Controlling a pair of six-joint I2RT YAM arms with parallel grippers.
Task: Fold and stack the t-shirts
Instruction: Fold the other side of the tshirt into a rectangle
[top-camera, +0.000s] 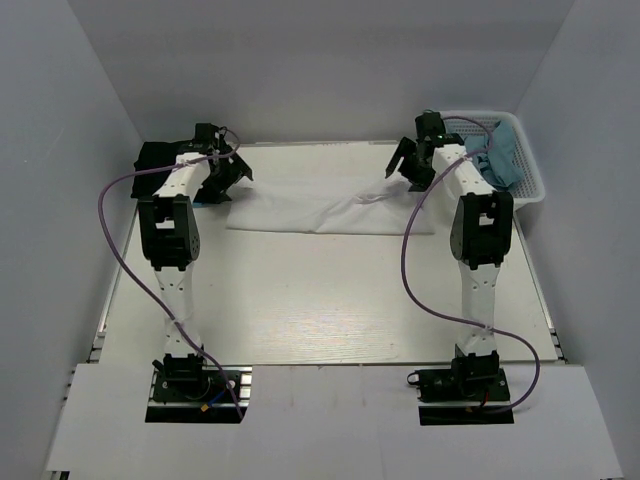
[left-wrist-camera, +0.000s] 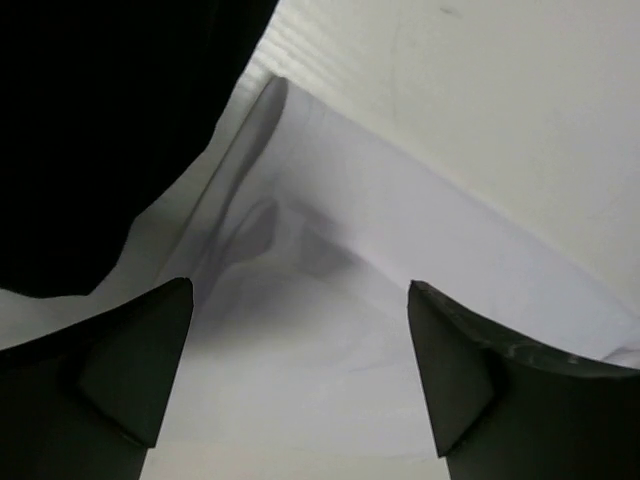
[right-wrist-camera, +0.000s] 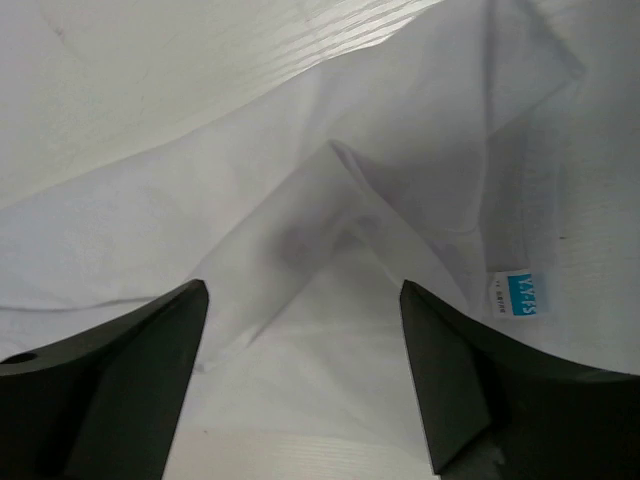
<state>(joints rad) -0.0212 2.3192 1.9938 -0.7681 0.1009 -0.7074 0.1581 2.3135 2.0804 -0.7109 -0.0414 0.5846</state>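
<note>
Top view, bottom of frame: two arm bases (top-camera: 195, 385) on the near edge of the white worktop (top-camera: 320, 300), with purple cables (top-camera: 408, 250) looping up each arm. The bare middle of the worktop lies above them.

Upper middle: the white t-shirt (top-camera: 320, 212) lies flat as a long band, long axis left to right across the frame. Its left end shows just below the left tool. Collar and hem ends are hard to tell from here.

The left tool (top-camera: 228, 172) hangs over the band's left end. In the left wrist view its fingers (left-wrist-camera: 130, 370) are spread wide, with nothing between them and rumpled white cloth below. Contact with the cloth cannot be told.

The right tool (top-camera: 408, 165) is over the band's right part. In the right wrist view its fingers (right-wrist-camera: 130, 380) are also spread with nothing pinched, above a raised white fold. A small teal-and-white label (right-wrist-camera: 522, 295) shows at lower right; its print is too blurred to read.

Upper left: the black t-shirt (top-camera: 155, 155) is mostly hidden behind the left arm, so its shape and direction are unclear. In the left wrist view it fills the upper left corner, its edge beside the white shirt.

Upper right: a white basket (top-camera: 530, 185), partly blocked by the right arm, holds a crumpled blue cloth (top-camera: 503, 155).
</note>
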